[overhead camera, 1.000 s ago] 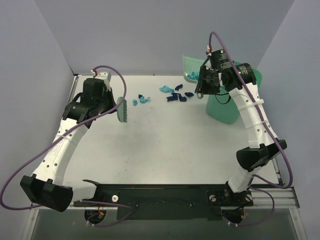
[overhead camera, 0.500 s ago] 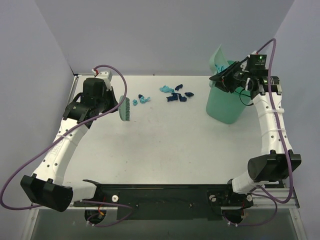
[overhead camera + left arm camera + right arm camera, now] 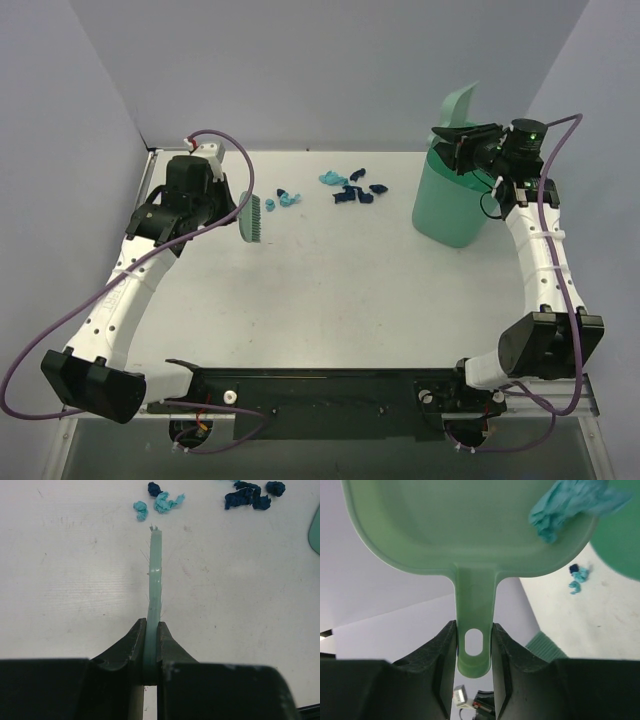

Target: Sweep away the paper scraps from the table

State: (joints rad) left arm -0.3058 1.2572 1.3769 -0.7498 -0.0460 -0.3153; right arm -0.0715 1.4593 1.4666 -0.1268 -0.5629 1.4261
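Note:
Paper scraps (image 3: 350, 190), teal and navy, lie in a loose group at the back middle of the white table (image 3: 330, 290), with a few more (image 3: 285, 197) to their left. My left gripper (image 3: 232, 215) is shut on the green hand brush (image 3: 252, 216), held just left of the scraps. In the left wrist view the brush (image 3: 155, 575) points at teal scraps (image 3: 165, 502) and navy scraps (image 3: 247, 495). My right gripper (image 3: 462, 140) is shut on the handle of a green dustpan (image 3: 458, 105), tipped up over the green bin (image 3: 450, 205). A teal scrap (image 3: 565, 505) lies in the dustpan (image 3: 470, 530).
The green bin stands at the back right corner of the table. Grey walls close in the back and both sides. The black arm mount (image 3: 330, 390) runs along the near edge. A few scraps (image 3: 577, 577) show on the table below the dustpan.
My right arm has lifted the dustpan a little higher, swung it right over the bin and tipped it up. The left arm turned the brush slightly, then held still.

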